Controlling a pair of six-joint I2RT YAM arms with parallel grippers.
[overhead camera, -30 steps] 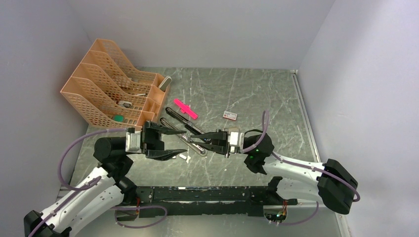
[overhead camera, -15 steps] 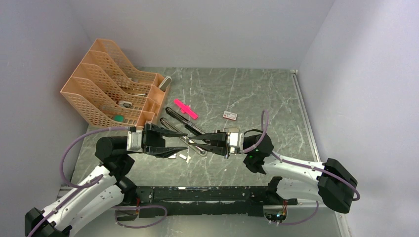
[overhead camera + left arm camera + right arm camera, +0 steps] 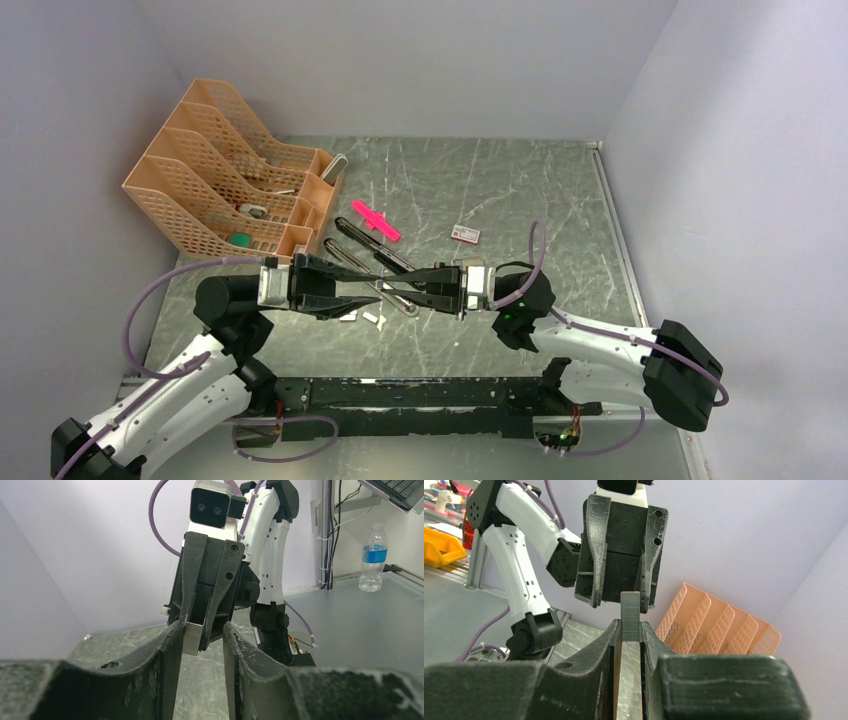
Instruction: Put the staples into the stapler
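Observation:
Above the table's middle my right gripper (image 3: 630,625) (image 3: 395,288) is shut on a short silvery strip of staples (image 3: 630,616), which sticks out past its tips. My left gripper (image 3: 202,626) (image 3: 365,292) faces it with its jaws around the strip's free end (image 3: 192,637). The strip lies against one finger (image 3: 170,645), and a gap separates it from the other finger (image 3: 235,645), so this gripper is open. The black stapler (image 3: 365,240) lies opened flat on the table just behind both grippers. Two more small staple pieces (image 3: 378,320) rest on the table below them.
An orange file organiser (image 3: 225,180) stands at the back left. A pink plastic piece (image 3: 376,221) lies behind the stapler, and a small white box with red print (image 3: 465,233) sits to its right. Grey walls enclose the table on three sides.
My left gripper has stayed facing the right gripper, and its jaws have narrowed around the strip's end. The right gripper has held still with the strip.

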